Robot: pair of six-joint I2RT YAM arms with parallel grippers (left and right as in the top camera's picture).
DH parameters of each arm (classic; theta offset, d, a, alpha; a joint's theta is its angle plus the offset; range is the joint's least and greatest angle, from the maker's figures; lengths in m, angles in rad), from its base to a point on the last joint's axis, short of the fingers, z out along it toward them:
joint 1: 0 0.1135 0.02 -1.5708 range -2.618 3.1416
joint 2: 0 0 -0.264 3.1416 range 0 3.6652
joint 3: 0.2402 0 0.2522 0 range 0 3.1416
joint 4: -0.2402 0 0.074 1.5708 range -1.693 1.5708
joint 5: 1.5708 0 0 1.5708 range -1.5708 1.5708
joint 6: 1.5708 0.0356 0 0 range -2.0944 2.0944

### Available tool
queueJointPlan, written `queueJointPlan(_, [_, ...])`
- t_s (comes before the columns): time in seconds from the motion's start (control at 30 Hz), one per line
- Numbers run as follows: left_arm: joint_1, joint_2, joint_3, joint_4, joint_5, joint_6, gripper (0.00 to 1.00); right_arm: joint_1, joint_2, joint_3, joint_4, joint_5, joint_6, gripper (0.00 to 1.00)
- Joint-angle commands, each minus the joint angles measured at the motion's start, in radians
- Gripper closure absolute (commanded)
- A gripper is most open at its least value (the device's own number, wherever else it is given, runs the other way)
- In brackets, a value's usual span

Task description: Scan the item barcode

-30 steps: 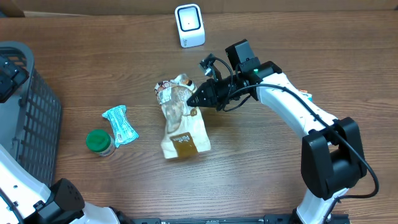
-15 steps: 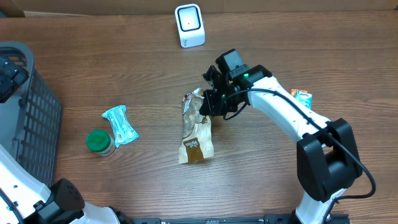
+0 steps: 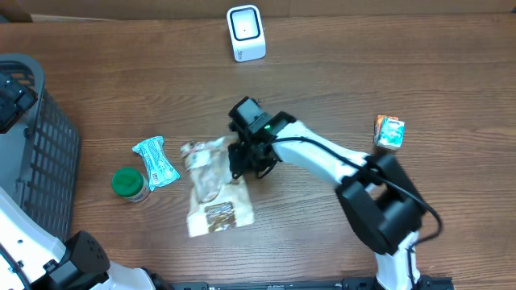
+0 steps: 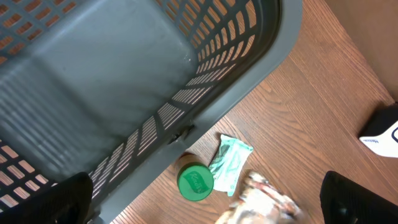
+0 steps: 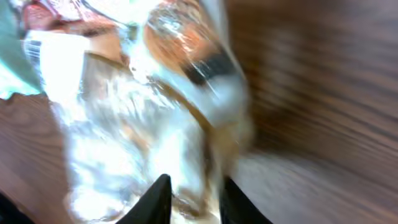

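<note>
My right end effector (image 3: 247, 158) sits at the upper edge of the crinkled snack bag (image 3: 211, 192). The bag lies mid-tabletop, well apart from the white scanner (image 3: 246, 32), and blur hides whether I grip it. My left end effector (image 4: 211, 208) hangs released above the grey basket (image 4: 270, 62). The slick film could slip, or crease across the barcode. The wood-grain tabletop (image 3: 339, 64) fills the view; no room shows.

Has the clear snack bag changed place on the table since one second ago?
Yes. The snack bag has gone left: before it lay in line with the white scanner, now it lies left of it, nearer the teal packet.
</note>
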Motion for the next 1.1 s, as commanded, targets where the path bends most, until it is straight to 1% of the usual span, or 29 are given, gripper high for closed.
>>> queueJointPlan(0.0, [-0.007,-0.002,0.0,-0.002,0.006,0.015,0.01,-0.013,0.023,0.003,0.016,-0.047,0.026,0.76])
queueJointPlan(0.2, [-0.007,-0.002,0.0,-0.002,0.006,0.015,0.0,-0.015,0.026,0.003,0.03,-0.057,0.026,0.75])
queueJointPlan(0.33, [-0.007,-0.002,0.0,-0.002,0.006,0.015,0.0,-0.019,0.026,-0.019,0.05,-0.157,0.014,0.75])
queueJointPlan(0.47, [-0.007,-0.002,0.0,-0.002,0.006,0.015,0.01,-0.019,0.026,-0.048,0.111,-0.277,0.011,0.63])
queueJointPlan(0.6, [-0.007,-0.002,0.0,-0.002,0.006,0.015,0.0,-0.019,0.026,-0.088,0.174,-0.305,0.016,0.51])
queueJointPlan(0.77, [-0.007,-0.002,0.0,-0.002,0.006,0.015,0.0,-0.019,0.063,-0.11,0.229,-0.286,0.027,0.48])
queueJointPlan(0.9, [-0.007,-0.002,0.0,-0.002,0.006,0.015,0.0,-0.017,0.141,-0.11,0.277,-0.211,0.08,0.52])
queueJointPlan(0.97, [-0.007,-0.002,0.0,-0.002,0.006,0.015,0.0,-0.017,0.189,-0.11,0.321,-0.211,0.089,0.55])
queueJointPlan(1.0, [-0.007,-0.002,0.0,-0.002,0.006,0.015,0.0,-0.017,0.206,-0.11,0.339,-0.211,0.1,0.58])
queueJointPlan(1.03, [-0.007,-0.002,0.0,-0.002,0.006,0.015,0.0,-0.017,0.219,-0.109,0.35,-0.212,0.109,0.63])
queueJointPlan(1.07, [-0.007,-0.002,0.0,-0.002,0.006,0.015,0.01,-0.017,0.228,-0.109,0.358,-0.211,0.121,0.72])
